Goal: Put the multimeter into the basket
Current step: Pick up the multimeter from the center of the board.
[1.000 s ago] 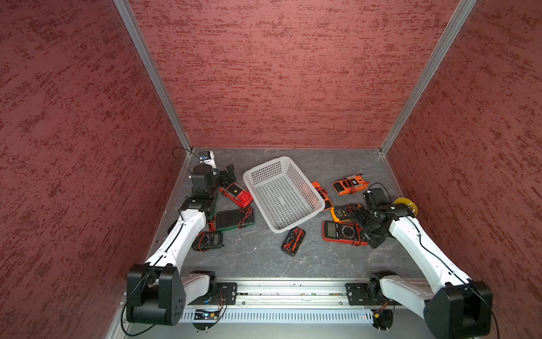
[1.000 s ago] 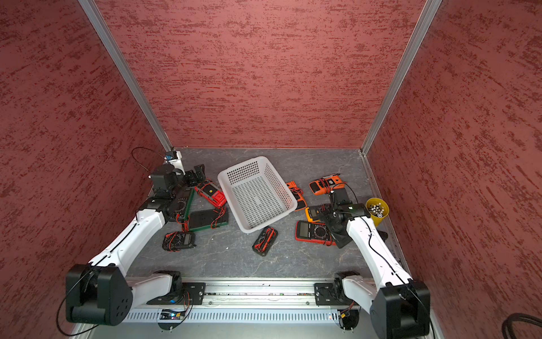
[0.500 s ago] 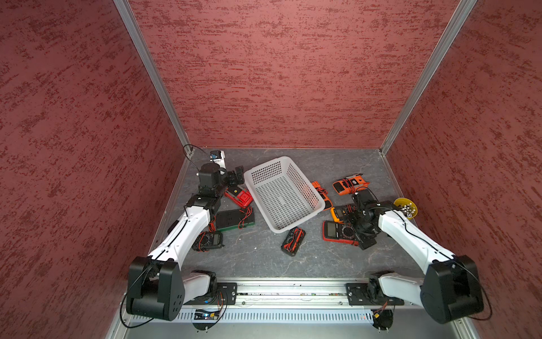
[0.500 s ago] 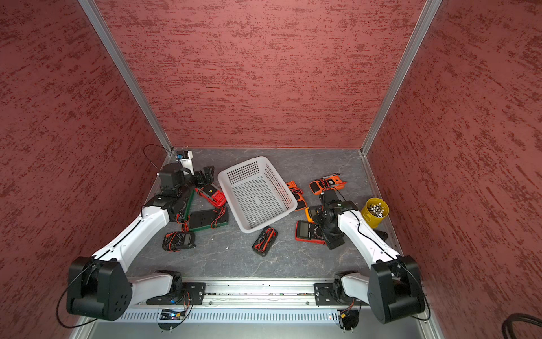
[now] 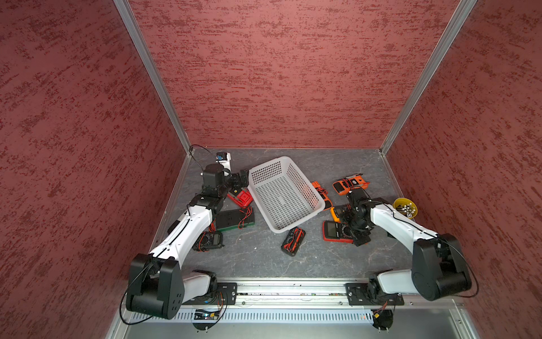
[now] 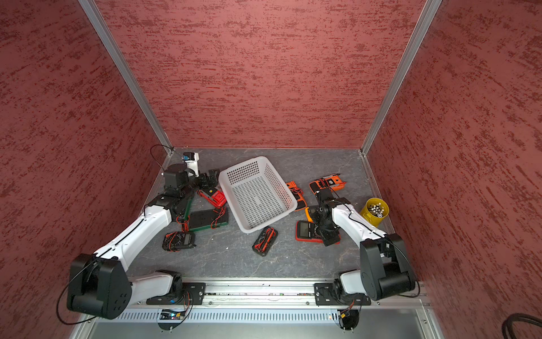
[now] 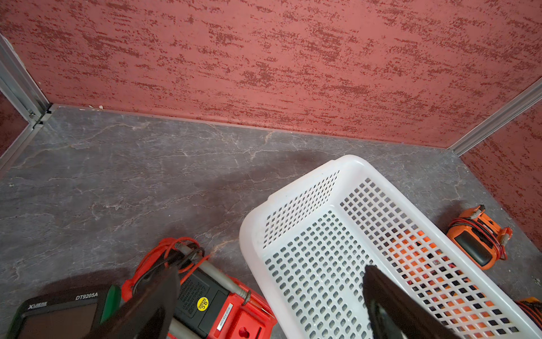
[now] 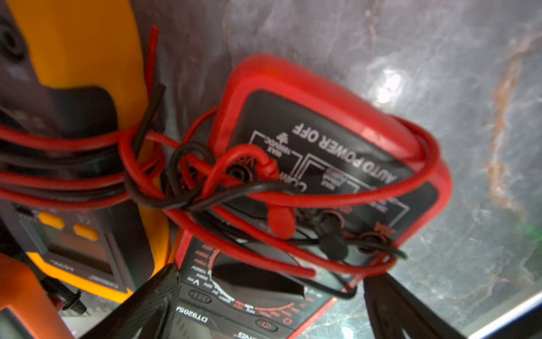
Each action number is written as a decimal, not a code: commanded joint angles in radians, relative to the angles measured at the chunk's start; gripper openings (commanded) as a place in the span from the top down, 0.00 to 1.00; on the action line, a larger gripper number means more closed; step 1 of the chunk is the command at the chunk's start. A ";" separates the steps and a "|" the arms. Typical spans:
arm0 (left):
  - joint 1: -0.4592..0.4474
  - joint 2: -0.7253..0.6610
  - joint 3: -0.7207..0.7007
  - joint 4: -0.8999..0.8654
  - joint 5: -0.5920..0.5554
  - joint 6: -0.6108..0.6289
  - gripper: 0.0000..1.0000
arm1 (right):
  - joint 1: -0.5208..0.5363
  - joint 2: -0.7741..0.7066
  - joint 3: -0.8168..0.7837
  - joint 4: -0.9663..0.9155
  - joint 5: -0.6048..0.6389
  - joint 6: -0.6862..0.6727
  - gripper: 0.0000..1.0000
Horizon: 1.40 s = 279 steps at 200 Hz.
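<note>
The white perforated basket stands empty mid-table, with several multimeters around it. My right gripper is open and low over a red multimeter wrapped in red and black leads. Its fingers straddle the meter's dial end, with floor showing beside one finger. My left gripper is open too. It hovers above a red meter lying face down and the basket's near corner.
A green-edged black meter, a small black meter and a black meter with leads lie left and front of the basket. Orange meters and a yellow one lie right. A yellow cup stands by the right wall.
My right gripper has come down lower over the red multimeter. The left gripper has shifted a little toward the basket. Both have stayed open.
</note>
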 commanded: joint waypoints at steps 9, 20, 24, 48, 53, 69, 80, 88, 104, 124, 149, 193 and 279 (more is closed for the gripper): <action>-0.008 0.009 0.022 -0.018 0.017 0.010 0.00 | -0.025 0.027 -0.007 0.027 0.082 -0.023 0.01; -0.011 0.009 0.025 -0.021 0.017 0.010 0.00 | -0.033 0.027 -0.008 0.021 0.100 -0.040 0.01; -0.013 0.009 0.025 -0.022 0.017 0.010 0.00 | -0.036 0.028 -0.008 0.017 0.110 -0.044 0.01; -0.019 0.010 0.027 -0.024 0.016 0.010 0.00 | -0.051 0.040 -0.009 0.014 0.150 -0.084 0.01; -0.021 0.010 0.027 -0.024 0.017 0.009 0.00 | -0.052 0.043 -0.008 0.019 0.159 -0.099 0.01; -0.024 0.013 0.030 -0.028 0.014 0.009 0.00 | -0.055 0.037 -0.007 0.054 0.185 -0.130 0.01; -0.025 0.015 0.034 -0.030 0.015 0.011 0.00 | -0.056 0.018 -0.015 0.088 0.204 -0.148 0.01; -0.027 0.017 0.039 -0.034 0.015 0.013 0.00 | -0.057 0.000 -0.025 0.098 0.221 -0.146 0.01; -0.028 0.019 0.045 -0.039 0.014 0.014 0.00 | -0.074 -0.038 -0.046 0.108 0.242 -0.150 0.01; -0.030 0.023 0.048 -0.035 0.016 0.015 0.00 | -0.117 -0.052 -0.060 0.127 0.232 -0.206 0.01; -0.032 0.037 0.061 -0.033 0.020 0.020 0.00 | -0.163 -0.003 -0.049 0.143 0.189 -0.271 0.01; -0.036 0.065 0.090 -0.041 0.029 0.025 0.00 | -0.167 0.087 -0.019 0.183 0.118 -0.275 0.01; -0.039 0.065 0.085 -0.033 -0.001 0.027 0.00 | -0.167 0.168 -0.022 0.169 0.054 -0.283 0.16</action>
